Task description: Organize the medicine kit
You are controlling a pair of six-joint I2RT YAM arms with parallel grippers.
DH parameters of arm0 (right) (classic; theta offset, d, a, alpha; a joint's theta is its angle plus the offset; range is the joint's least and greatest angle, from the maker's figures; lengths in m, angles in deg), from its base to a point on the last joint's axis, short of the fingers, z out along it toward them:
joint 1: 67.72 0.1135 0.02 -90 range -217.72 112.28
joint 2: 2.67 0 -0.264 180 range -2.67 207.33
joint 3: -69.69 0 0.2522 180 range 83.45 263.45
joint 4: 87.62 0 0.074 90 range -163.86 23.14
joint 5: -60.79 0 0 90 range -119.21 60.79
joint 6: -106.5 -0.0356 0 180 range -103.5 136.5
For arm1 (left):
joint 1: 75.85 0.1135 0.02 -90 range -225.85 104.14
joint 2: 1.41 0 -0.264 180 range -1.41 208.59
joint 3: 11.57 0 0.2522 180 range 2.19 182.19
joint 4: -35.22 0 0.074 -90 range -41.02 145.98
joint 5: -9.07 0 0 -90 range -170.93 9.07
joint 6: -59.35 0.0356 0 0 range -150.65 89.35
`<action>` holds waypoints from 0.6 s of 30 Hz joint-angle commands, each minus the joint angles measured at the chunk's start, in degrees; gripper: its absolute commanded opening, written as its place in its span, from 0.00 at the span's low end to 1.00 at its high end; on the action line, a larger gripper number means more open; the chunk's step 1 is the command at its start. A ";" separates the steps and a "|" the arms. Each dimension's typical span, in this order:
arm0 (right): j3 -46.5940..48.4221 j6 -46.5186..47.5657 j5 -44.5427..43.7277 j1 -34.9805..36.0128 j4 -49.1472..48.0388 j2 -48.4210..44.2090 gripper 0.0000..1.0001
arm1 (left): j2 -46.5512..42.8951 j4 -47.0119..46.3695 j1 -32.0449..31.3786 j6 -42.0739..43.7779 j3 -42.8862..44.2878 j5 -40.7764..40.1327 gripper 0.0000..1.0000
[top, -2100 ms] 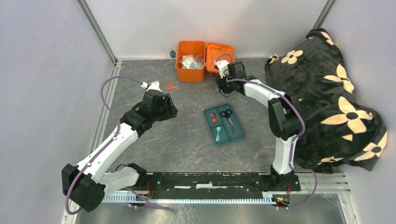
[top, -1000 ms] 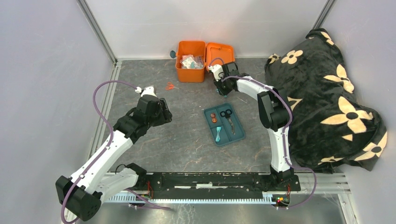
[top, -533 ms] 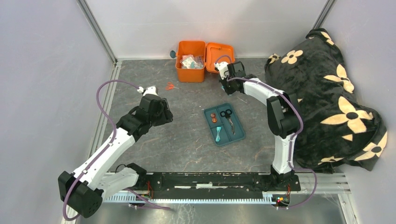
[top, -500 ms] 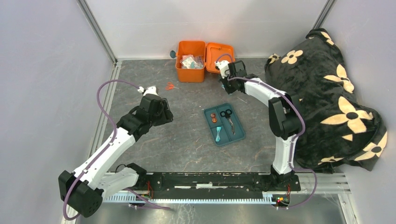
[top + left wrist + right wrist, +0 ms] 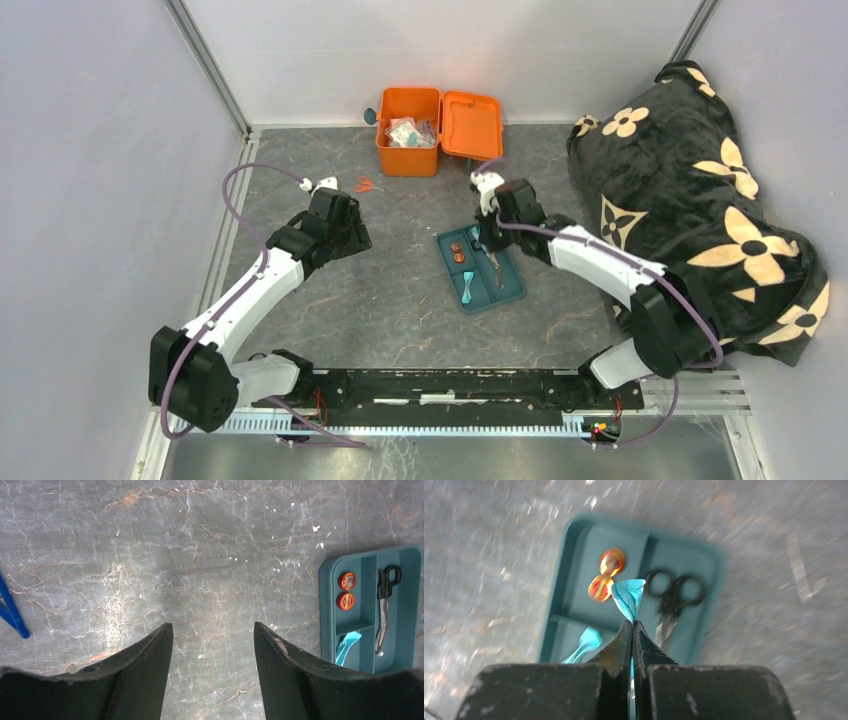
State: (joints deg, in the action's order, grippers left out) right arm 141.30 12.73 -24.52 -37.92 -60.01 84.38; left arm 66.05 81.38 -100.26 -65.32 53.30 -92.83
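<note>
Right claw (image 5: 632, 625): you pinch teal packet (image 5: 628, 596) over tray (image 5: 574, 545).
Left claw (image 5: 213, 630): wide apart, empty.
Kit (image 5: 407, 160): tray's 11 o'clock.

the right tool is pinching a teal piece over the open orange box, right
Not quite. The right tool does pinch the teal piece, but over the teal tray, not the orange box. The right wrist view shows it.

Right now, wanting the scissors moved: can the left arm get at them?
Probably not safely: the right gripper, shut on a teal piece, hangs over the tray by the scissors; the left gripper is open.
</note>
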 commanded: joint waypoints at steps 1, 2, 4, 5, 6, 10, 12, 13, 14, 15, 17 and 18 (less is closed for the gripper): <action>-9.14 -10.68 0.06 4.91 -3.30 -7.41 0.00 | 2.29 -4.15 3.00 1.65 4.40 2.18 0.67; -11.22 -13.02 -0.97 6.02 -3.93 -8.59 0.01 | 2.91 -4.33 3.47 2.11 4.74 2.68 0.67; -14.96 -17.37 -4.02 7.31 -5.54 -11.28 0.01 | 3.88 -4.64 4.16 2.78 5.27 3.38 0.67; -16.82 -18.96 -4.33 7.60 -6.76 -12.67 0.02 | 4.29 -4.78 4.37 2.99 5.43 3.62 0.67; -18.81 -20.92 -6.27 7.74 -8.15 -13.94 0.02 | 4.54 -4.99 4.57 3.11 5.49 3.90 0.67; -23.84 -25.68 -7.90 7.87 -12.76 -16.78 0.02 | 4.34 -5.92 5.13 2.65 4.66 4.89 0.66; -24.93 -27.17 -7.08 7.87 -14.90 -16.76 0.02 | 4.10 -6.28 5.37 2.53 4.29 5.29 0.66; -25.22 -27.74 -6.16 7.90 -16.05 -16.46 0.02 | 4.16 -6.30 5.49 2.53 4.26 5.53 0.66; -25.49 -28.16 -5.06 8.00 -17.12 -16.27 0.02 | 4.32 -6.23 5.65 2.57 4.26 5.56 0.66; -25.59 -28.49 -4.79 7.99 -17.71 -15.85 0.03 | 4.38 -6.26 5.73 2.52 4.26 5.61 0.66; -25.59 -28.92 -3.14 8.37 -18.51 -15.27 0.04 | 4.66 -6.35 5.92 2.43 4.18 5.80 0.66; -25.59 -28.97 -2.85 8.51 -18.63 -15.03 0.05 | 4.79 -6.44 5.95 2.42 4.17 5.91 0.66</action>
State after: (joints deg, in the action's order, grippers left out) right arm 115.57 -12.99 -29.22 -29.98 -72.21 68.79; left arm 70.47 77.27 -94.86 -64.49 56.64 -88.04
